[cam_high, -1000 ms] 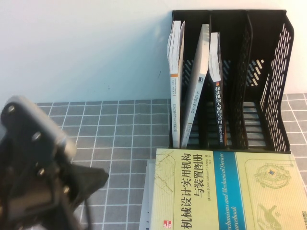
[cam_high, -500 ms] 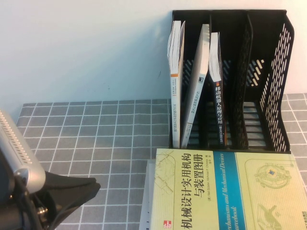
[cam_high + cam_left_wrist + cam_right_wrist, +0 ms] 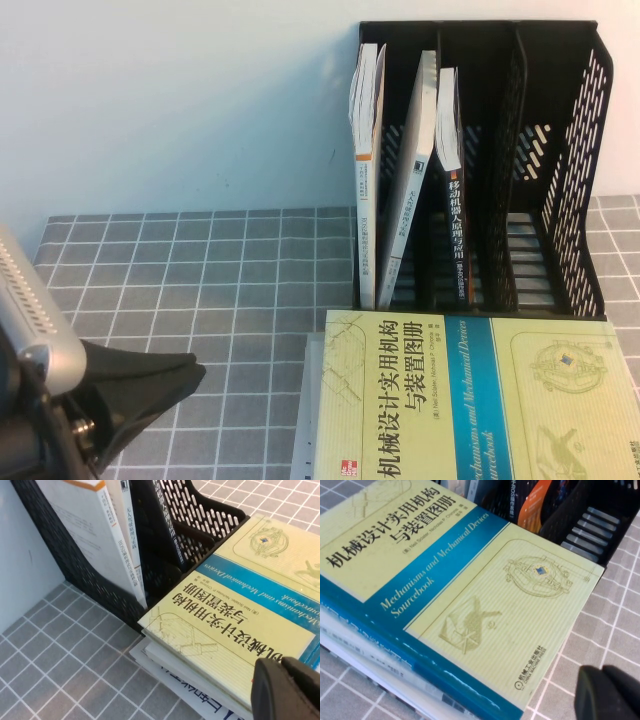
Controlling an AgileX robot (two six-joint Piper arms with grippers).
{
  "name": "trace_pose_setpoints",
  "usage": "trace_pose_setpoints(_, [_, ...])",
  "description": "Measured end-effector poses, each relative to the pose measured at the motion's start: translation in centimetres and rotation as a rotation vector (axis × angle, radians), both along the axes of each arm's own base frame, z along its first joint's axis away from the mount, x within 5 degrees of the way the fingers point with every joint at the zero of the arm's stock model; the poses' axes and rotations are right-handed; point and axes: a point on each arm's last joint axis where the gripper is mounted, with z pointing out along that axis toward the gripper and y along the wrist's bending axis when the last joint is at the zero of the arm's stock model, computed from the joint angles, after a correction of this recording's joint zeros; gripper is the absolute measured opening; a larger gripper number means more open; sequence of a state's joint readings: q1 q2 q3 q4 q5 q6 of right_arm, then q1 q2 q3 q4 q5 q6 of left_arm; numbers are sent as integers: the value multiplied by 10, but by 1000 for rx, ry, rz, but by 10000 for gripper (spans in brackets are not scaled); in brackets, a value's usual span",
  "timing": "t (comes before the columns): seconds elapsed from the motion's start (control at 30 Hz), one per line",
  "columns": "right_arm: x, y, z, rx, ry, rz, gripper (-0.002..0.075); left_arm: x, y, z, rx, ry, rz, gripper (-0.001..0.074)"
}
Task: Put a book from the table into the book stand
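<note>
The dark book (image 3: 450, 205) with a white Chinese title on its spine stands upright in a middle slot of the black book stand (image 3: 560, 150). Its orange and dark cover shows in the right wrist view (image 3: 535, 500), and its spine in the left wrist view (image 3: 167, 520). My left gripper (image 3: 185, 378) is low at the front left of the table (image 3: 220, 270), shut and empty; in its wrist view (image 3: 287, 690) it hangs over the yellow-green book. My right gripper (image 3: 610, 695) is shut and empty over the grey cloth beside that book; the high view does not show it.
Two white-grey books (image 3: 385, 180) lean in the stand's left slot. A yellow-green and blue book (image 3: 480, 400) lies on a stack of white books (image 3: 170, 680) just in front of the stand. The stand's right slot holds nothing.
My left arm has drawn back and down toward the front left corner of the high view. The books and the stand have not moved.
</note>
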State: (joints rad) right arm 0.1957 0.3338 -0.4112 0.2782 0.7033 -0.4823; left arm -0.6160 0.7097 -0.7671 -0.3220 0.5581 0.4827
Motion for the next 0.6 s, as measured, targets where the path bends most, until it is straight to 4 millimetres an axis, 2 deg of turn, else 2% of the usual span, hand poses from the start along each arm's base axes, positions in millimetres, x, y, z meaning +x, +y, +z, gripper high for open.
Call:
trace_pose_setpoints(0.17, [0, 0, 0, 0, 1, 0, -3, -8, 8, 6, -36, -22, 19, -2])
trace_pose_setpoints(0.37, [0, 0, 0, -1, 3, 1, -3, -19, 34, 9, -157, -43, 202, -2])
trace_pose_setpoints(0.47, [0, 0, 0, -1, 3, 1, -3, -24, 47, -6, -239, -90, 326, -2])
trace_pose_setpoints(0.6, [0, 0, 0, -1, 3, 1, -3, -31, 61, -46, -361, -130, 481, -2])
